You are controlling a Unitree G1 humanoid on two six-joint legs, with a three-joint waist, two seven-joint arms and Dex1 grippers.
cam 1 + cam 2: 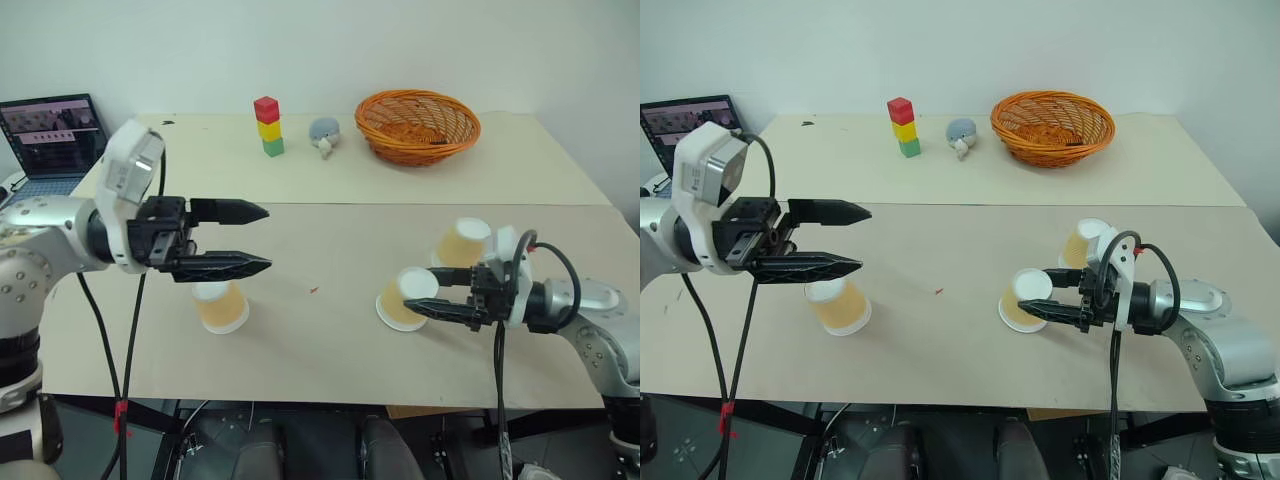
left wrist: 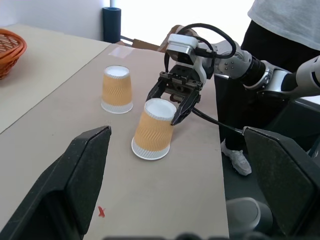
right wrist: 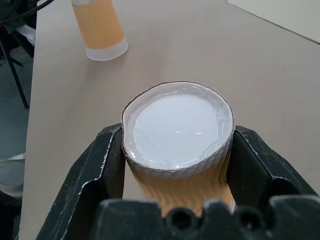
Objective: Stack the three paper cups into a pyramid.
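Right wrist view: right end effector clenched around the near cup; squeezing harder could crumple it beside the second cup.

From my remote seat, I see a laptop open at the far left edge of the table, just behind the left pincer's wrist, its screen lit. Well beyond the left pincer's tips stands a small block tower, red on yellow on green, upright. Just beside it on the right sits a little grey plush toy. An orange wicker basket rests farther right, far beyond the right pincer. A tiny red speck lies on the tan table between the two pincers. A person in dark trousers stands behind the right pincer's arm.
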